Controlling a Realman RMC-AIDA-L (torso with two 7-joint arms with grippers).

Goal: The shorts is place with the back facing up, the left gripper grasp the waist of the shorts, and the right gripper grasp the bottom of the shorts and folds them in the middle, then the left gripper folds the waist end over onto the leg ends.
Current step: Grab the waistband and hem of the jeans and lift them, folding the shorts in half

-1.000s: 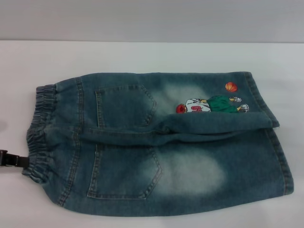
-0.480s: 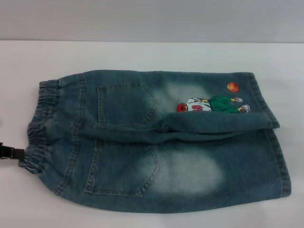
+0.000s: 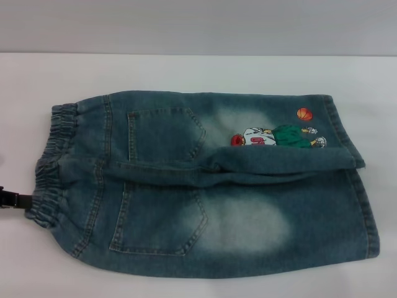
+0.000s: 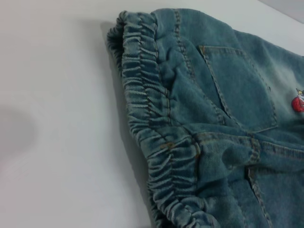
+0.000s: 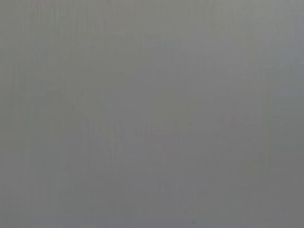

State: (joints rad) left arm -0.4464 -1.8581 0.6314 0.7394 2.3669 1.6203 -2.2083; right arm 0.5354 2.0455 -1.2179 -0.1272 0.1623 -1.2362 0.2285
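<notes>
Blue denim shorts [image 3: 205, 186] lie flat on the white table [image 3: 186, 71], both back pockets facing up. The elastic waist [image 3: 53, 161] is at the left and the leg ends [image 3: 367, 214] at the right. The far leg overlaps the near one along the middle, showing a cartoon print [image 3: 276, 136]. Only a black tip of my left gripper [image 3: 11, 200] shows at the left edge, touching or just beside the near corner of the waist. The left wrist view looks along the gathered waist [image 4: 156, 137] from close by. My right gripper is out of view.
The table's far edge meets a grey wall [image 3: 198, 28]. Bare white table surrounds the shorts on the left and far sides. The right wrist view shows only plain grey.
Since a second ago the black gripper tip slid left toward the frame edge, and the waist's near corner shifted slightly up and left. Hardly anything changed in the last half second.
</notes>
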